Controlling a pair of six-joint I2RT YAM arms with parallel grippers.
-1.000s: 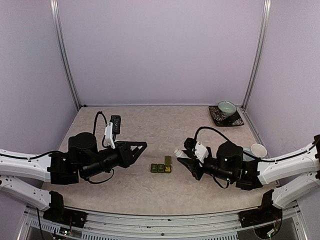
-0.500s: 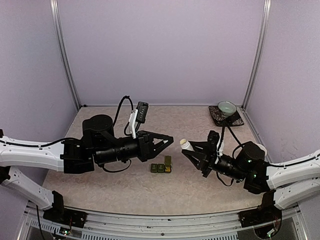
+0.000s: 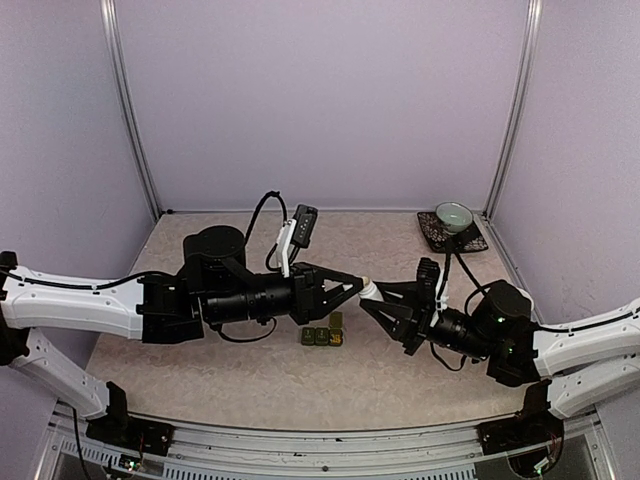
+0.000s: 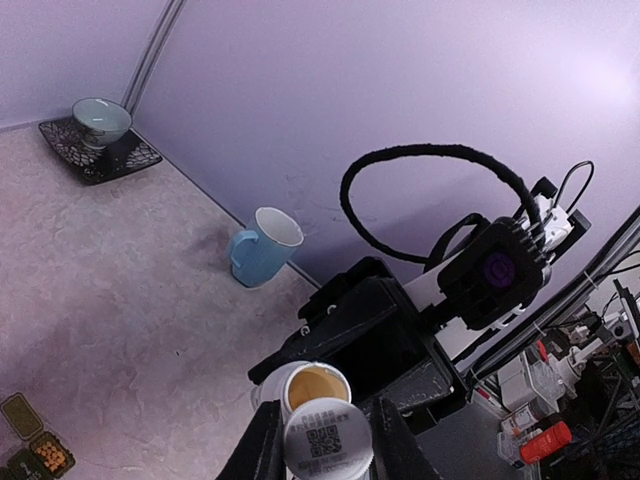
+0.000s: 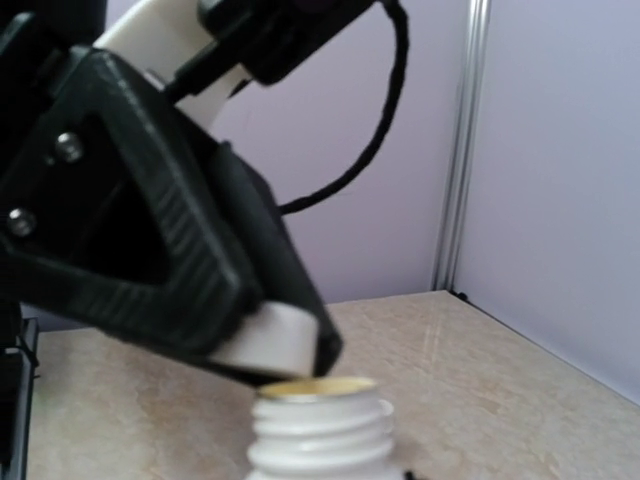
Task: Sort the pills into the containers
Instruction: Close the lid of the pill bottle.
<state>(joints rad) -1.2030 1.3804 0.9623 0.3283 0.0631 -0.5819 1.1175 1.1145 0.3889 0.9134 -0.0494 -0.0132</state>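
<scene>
**Top external view.** We logged the left gripper [image 3: 354, 288] pinched on a small white item at its tips. We could not tell the item apart from the white bottle [image 3: 368, 291] it met. The right gripper [image 3: 374, 303] was clamped on that bottle, held in the air above the table [image 3: 250, 385]. The containers [image 3: 322, 336] lay on the table, in this view just below the meeting point, with one lid standing open. The surface was speckled beige and the walls lilac. A green bowl [image 3: 453, 214] sat on a dark saucer [image 3: 450, 238] in the far right corner.

**Left wrist view.** The left gripper [image 4: 328, 447] had its fingers closed on a white cap [image 4: 328, 438] that bore a square code. The cap was just beside the open mouth of the bottle [image 4: 314, 386]. The containers [image 4: 35, 440] were at lower left, with orange pills [image 4: 48, 456] in one open compartment. A pale blue mug [image 4: 262, 248] stood by the wall.

**Right wrist view.** The bottle [image 5: 320, 435] neck was upright and uncapped. The cap [image 5: 262, 342] was tilted just above the rim, and we could not tell whether it touched.
</scene>
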